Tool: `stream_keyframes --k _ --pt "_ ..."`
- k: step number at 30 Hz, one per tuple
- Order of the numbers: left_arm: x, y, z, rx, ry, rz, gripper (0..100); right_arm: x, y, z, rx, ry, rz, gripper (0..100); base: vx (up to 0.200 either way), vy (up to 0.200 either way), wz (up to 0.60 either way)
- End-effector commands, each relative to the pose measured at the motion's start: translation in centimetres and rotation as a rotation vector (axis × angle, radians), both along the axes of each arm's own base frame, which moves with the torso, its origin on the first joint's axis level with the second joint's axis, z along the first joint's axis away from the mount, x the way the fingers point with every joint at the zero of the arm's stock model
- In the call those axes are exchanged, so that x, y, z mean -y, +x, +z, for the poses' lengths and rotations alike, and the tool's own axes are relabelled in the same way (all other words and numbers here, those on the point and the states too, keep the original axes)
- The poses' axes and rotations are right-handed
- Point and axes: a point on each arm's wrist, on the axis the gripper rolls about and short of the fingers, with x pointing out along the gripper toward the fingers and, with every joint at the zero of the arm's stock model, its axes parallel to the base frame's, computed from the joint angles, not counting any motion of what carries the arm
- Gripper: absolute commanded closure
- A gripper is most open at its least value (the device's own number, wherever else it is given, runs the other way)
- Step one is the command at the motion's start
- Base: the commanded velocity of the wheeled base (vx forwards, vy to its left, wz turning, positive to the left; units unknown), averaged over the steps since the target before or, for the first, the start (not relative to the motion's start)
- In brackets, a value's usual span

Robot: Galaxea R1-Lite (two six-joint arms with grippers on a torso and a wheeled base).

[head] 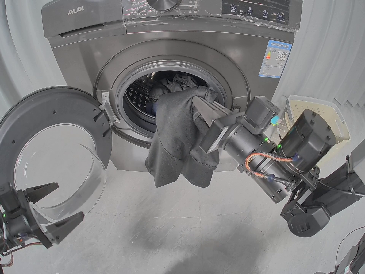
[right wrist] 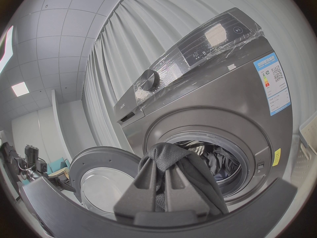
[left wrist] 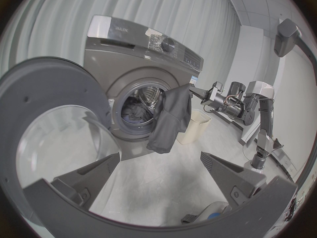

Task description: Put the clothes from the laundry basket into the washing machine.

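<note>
Curtain (head: 23, 27) behind, washer (head: 87, 54) open: our right gripper (head: 203, 105) pinches a garment (head: 173, 141) at its mouth for loading; left gripper (head: 68, 200) gapes

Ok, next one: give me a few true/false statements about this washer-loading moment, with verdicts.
1. The right pincer is shut on a dark garment. True.
2. The washer door is closed. False: it stands swung open on the robot's left.
3. The drum holds other clothes. True.
4. The left pincer grips a sock. False: it is open and empty.
5. The dark garment lies wholly inside the drum. False: it hangs down in front of the opening.
</note>
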Motion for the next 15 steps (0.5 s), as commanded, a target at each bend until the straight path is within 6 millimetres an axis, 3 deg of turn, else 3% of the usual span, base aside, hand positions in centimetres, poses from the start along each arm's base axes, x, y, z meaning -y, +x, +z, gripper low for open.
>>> stream_keyframes --k 1,15 --pt "2.6 5.4 -1.4 -0.126 0.029 -0.126 0 -0.5 0.4 -0.3 -0.003 -0.001 -0.001 100 0.000 0.000 0.00" --pt "5.7 10.9 -1.2 -0.175 0.035 -0.191 0 -0.6 0.5 -0.5 -0.007 -0.006 -0.001 100 0.000 0.000 0.00"
